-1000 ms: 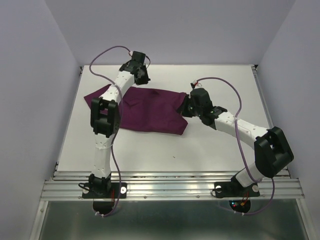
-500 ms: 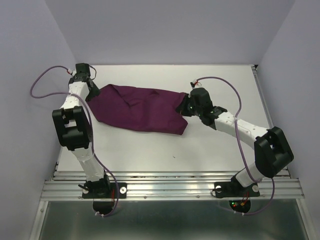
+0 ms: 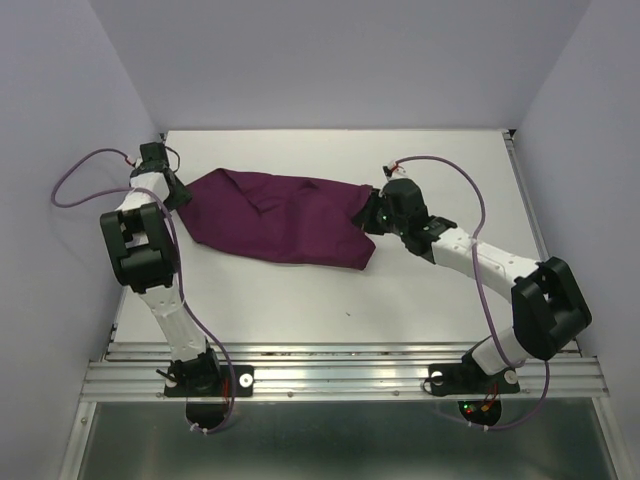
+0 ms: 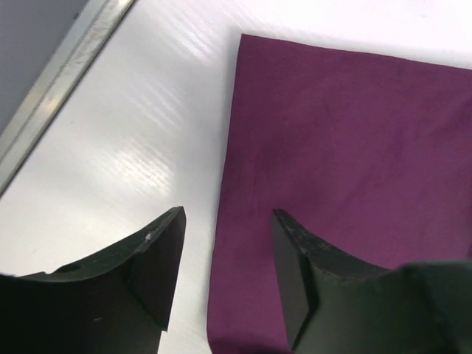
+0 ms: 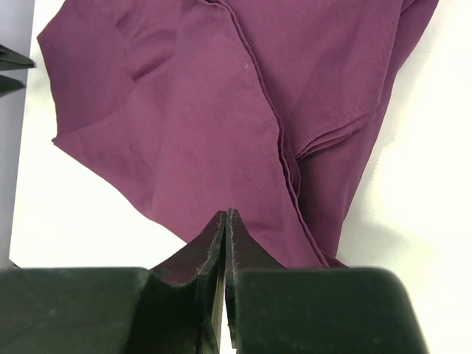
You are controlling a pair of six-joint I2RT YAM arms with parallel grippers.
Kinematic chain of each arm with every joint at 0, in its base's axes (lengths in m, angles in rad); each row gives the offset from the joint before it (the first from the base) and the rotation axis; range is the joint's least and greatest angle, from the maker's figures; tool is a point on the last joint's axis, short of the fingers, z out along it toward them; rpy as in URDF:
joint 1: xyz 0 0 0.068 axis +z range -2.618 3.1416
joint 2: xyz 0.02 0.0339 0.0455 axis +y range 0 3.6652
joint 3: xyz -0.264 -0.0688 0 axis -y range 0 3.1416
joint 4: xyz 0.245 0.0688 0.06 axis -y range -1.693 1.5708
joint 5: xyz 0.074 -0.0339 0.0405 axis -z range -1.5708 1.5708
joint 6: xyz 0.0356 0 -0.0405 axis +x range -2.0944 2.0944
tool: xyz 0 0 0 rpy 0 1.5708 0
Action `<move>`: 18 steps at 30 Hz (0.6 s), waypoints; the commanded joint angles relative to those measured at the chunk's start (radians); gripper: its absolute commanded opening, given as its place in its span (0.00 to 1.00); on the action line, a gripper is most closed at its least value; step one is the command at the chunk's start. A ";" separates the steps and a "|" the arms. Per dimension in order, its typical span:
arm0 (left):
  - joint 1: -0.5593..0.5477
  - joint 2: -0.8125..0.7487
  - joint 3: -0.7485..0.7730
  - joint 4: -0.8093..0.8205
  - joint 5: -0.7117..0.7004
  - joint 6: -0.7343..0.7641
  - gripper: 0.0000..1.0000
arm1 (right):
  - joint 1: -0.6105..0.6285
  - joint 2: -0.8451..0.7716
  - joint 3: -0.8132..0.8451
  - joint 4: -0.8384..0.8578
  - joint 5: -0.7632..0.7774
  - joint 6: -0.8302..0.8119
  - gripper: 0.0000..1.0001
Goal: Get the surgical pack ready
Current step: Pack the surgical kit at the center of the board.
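Observation:
Of the surgical pack, only the deep-purple cloth wrap [image 3: 280, 215] shows, spread across the white table with folds at its right end. My left gripper [image 3: 178, 195] is at the cloth's left edge and open. In the left wrist view, the left gripper [image 4: 227, 212] has one finger over bare table and the other over the cloth [image 4: 346, 147], with nothing between them. My right gripper [image 3: 378, 214] is shut at the cloth's bunched right end. In the right wrist view, the right gripper [image 5: 225, 214] has its tips pressed together on the purple cloth [image 5: 192, 125].
The table's metal side rail [image 4: 59, 81] runs close to the left gripper. Lilac walls enclose the table on the left, back and right. An aluminium rail [image 3: 340, 365] carrying both arm bases lies along the near edge.
My left arm swung from the cloth's back middle to the far left, the left corner shifting in to the right, then opened and let go. The right arm stayed put.

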 commanded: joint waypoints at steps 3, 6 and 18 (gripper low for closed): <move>0.007 0.077 0.012 0.058 0.045 0.022 0.57 | 0.005 -0.053 -0.026 0.073 -0.002 0.014 0.06; 0.008 0.091 -0.008 0.075 0.042 0.028 0.55 | 0.005 -0.035 -0.031 0.083 -0.002 0.017 0.06; -0.050 0.142 0.026 0.047 -0.031 0.025 0.00 | 0.005 -0.028 -0.011 0.069 -0.020 -0.003 0.06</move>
